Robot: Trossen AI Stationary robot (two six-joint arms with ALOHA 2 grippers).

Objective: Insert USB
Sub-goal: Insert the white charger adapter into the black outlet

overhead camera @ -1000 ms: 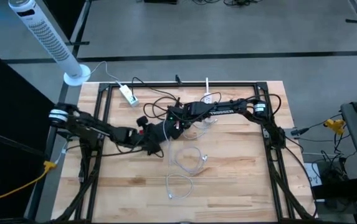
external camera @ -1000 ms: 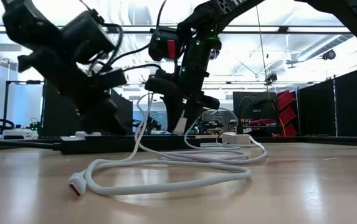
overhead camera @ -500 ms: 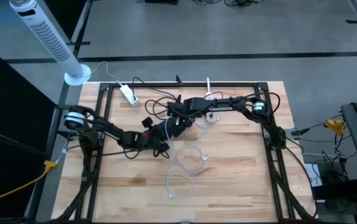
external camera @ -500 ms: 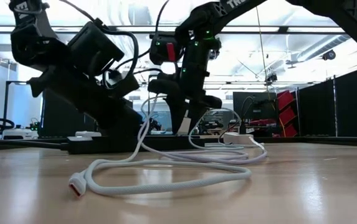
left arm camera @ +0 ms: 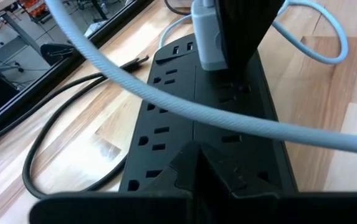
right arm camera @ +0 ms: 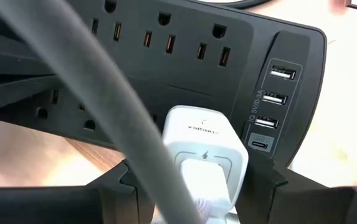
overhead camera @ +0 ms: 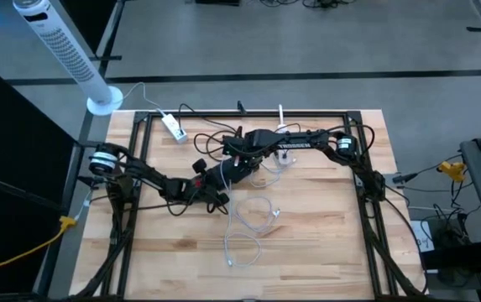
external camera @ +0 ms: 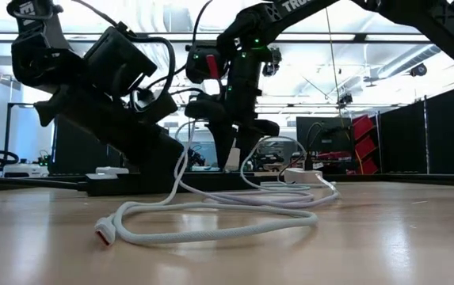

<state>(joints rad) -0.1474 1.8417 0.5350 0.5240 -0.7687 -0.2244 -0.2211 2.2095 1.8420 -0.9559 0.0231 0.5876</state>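
Alignment step, plug not yet seated. Left gripper (overhead camera: 220,198), fingers together, presses down on the near end of the black strip (right arm camera: 166,56) to steady it. Right gripper (overhead camera: 238,161) is clamped on the white charger (right arm camera: 204,158), cable (external camera: 211,229) trailing, held just above the strip beside its USB ports (right arm camera: 273,99). The next move likely calls for lining up the plug, then a straight push.

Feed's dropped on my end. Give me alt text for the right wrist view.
The right gripper holds a white charger just above a black power strip, beside its column of USB ports. A gray cable crosses diagonally in front.
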